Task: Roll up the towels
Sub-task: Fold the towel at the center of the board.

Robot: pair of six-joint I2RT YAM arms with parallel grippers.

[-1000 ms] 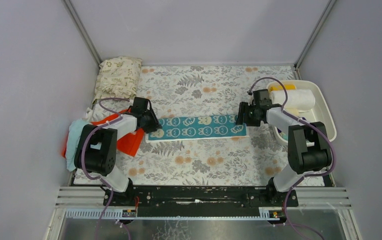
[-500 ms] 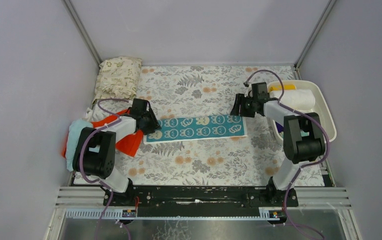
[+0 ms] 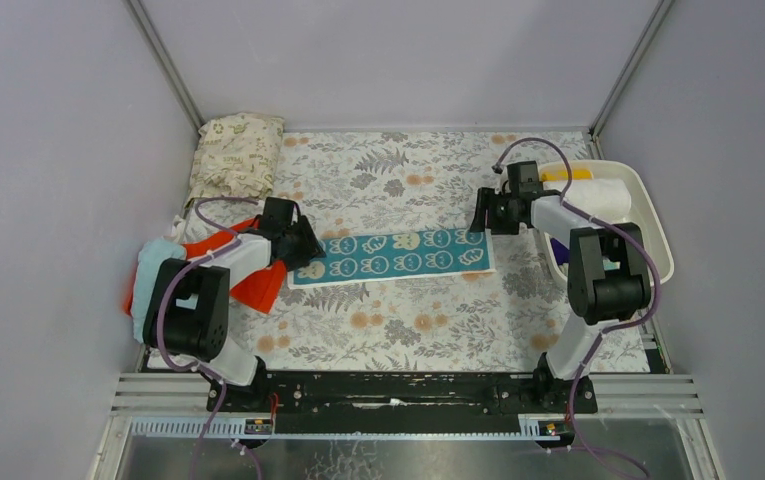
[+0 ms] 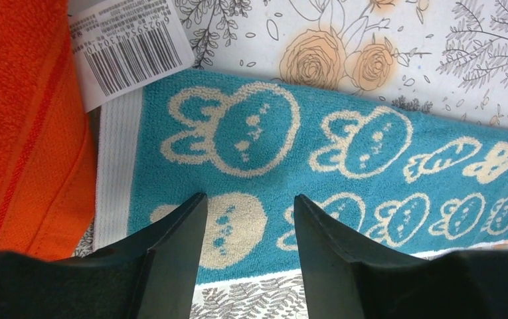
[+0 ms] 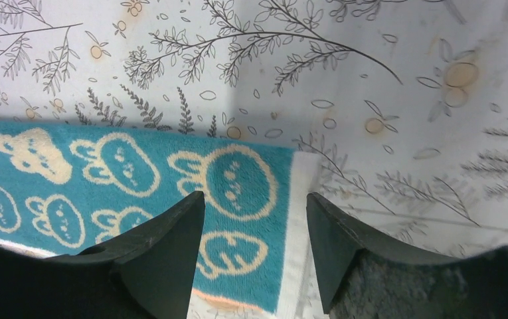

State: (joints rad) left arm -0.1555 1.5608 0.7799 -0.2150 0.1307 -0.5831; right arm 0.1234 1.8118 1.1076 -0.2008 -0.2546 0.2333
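A teal towel (image 3: 395, 255) with cream bunny prints lies flat as a long folded strip in the middle of the floral mat (image 3: 418, 320). My left gripper (image 3: 305, 250) is open just above its left end, fingers (image 4: 171, 232) over the bunny print (image 4: 238, 222). My right gripper (image 3: 480, 212) is open just above its right end (image 5: 238, 193), holding nothing. An orange-red towel (image 3: 258, 285) and a light blue one (image 3: 150, 265) lie heaped at the left. A white barcode tag (image 4: 128, 46) lies by the teal towel's left hem.
A beige leaf-printed cushion (image 3: 236, 155) sits at the back left. A white tray (image 3: 653, 215) at the right holds rolled white (image 3: 598, 197), yellow (image 3: 568, 173) and purple (image 3: 556, 250) cloths. Grey walls close in on three sides.
My right gripper has moved back a little toward the far side. The left gripper has barely moved. The teal towel stays flat.
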